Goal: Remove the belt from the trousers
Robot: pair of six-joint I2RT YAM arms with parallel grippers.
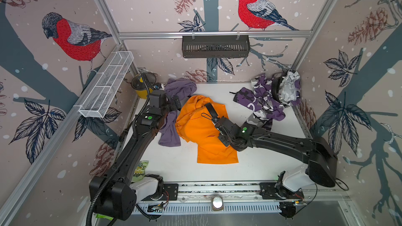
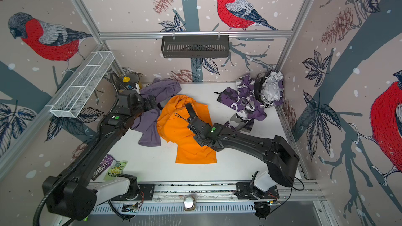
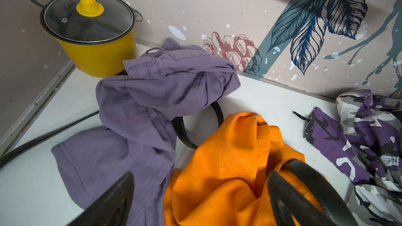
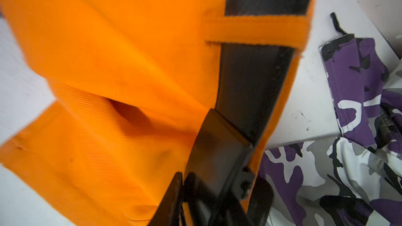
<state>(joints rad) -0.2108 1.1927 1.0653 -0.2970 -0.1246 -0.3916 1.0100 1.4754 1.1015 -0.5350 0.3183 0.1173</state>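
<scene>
At frame centre in a top view, the belt point(image 1: 210, 109) lies threaded through a loop point(image 4: 254, 29) of the orange trousers point(image 1: 202, 140), pinched in the close-set jaws of the right gripper point(image 1: 215, 122). The left gripper point(image 1: 176, 103) is spread wide, empty. The belt should be drawn lengthwise, cloth pinned.

White table point(image 1: 217, 170) carries orange trousers point(image 1: 195, 131) (crumpled), pot point(image 1: 139, 91).

Soft, even light fills both top views, with only faint shadows on the white table point(image 1: 261, 164). Motion blur smears the orange trousers point(image 4: 108, 61) in the right wrist view; the left wrist view is crisp except its near, unfocused fingers point(image 3: 113, 203).
</scene>
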